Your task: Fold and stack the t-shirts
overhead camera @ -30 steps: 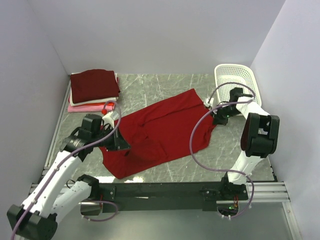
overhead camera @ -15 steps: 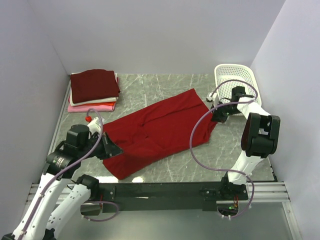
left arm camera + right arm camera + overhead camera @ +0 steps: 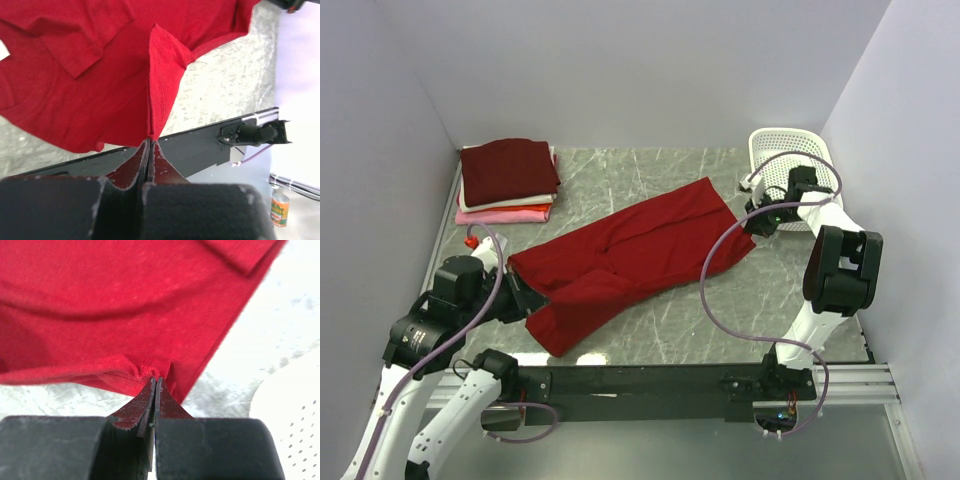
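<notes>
A bright red t-shirt (image 3: 630, 255) stretches diagonally across the marble table, pulled taut between both arms. My left gripper (image 3: 525, 300) is shut on its near-left edge, and the cloth (image 3: 160, 75) rises in a pinched ridge from the jaws (image 3: 150, 140). My right gripper (image 3: 752, 226) is shut on the shirt's near-right corner (image 3: 145, 371), close to the basket. A stack of folded t-shirts (image 3: 507, 178), dark maroon on top with white and pink below, lies at the back left.
A white perforated basket (image 3: 788, 152) stands at the back right, right behind my right arm. The black rail (image 3: 650, 380) runs along the table's near edge. Walls close in on the left, back and right.
My left gripper has pulled back toward the near-left, dragging the shirt's edge with it and stretching the cloth. The right gripper has shifted slightly toward the back with its corner.
</notes>
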Controlling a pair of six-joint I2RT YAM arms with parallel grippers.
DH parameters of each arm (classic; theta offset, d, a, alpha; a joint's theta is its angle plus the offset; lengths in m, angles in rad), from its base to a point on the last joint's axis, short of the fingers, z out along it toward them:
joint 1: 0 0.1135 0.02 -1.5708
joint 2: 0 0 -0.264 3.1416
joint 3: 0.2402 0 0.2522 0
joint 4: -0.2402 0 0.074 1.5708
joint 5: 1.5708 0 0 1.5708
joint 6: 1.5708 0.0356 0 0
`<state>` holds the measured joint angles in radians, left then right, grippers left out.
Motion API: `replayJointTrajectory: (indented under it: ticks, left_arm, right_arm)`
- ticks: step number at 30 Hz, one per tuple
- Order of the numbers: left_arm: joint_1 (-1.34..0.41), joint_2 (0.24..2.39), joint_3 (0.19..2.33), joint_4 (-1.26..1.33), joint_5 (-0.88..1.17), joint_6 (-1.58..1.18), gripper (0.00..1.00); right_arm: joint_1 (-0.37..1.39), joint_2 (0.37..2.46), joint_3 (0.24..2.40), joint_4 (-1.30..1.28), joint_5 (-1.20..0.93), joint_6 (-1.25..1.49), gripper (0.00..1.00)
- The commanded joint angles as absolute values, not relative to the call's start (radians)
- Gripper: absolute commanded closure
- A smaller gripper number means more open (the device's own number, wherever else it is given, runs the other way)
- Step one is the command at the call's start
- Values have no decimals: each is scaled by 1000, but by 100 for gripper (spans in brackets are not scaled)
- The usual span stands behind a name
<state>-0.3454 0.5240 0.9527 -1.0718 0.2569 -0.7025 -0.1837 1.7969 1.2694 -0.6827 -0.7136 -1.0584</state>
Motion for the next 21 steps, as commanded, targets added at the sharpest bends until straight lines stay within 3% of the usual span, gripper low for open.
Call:
replayJointTrajectory:
  ticks: [1, 21]
  left_arm:
    - [-341, 523, 989, -1108, 200, -703, 100]
    - [-341, 603, 943, -1028, 229, -658, 100]
  right_arm:
    - [-193, 1752, 1316, -640, -742, -1012, 100]
    - [-186, 1836, 1515, -661, -724, -902, 100]
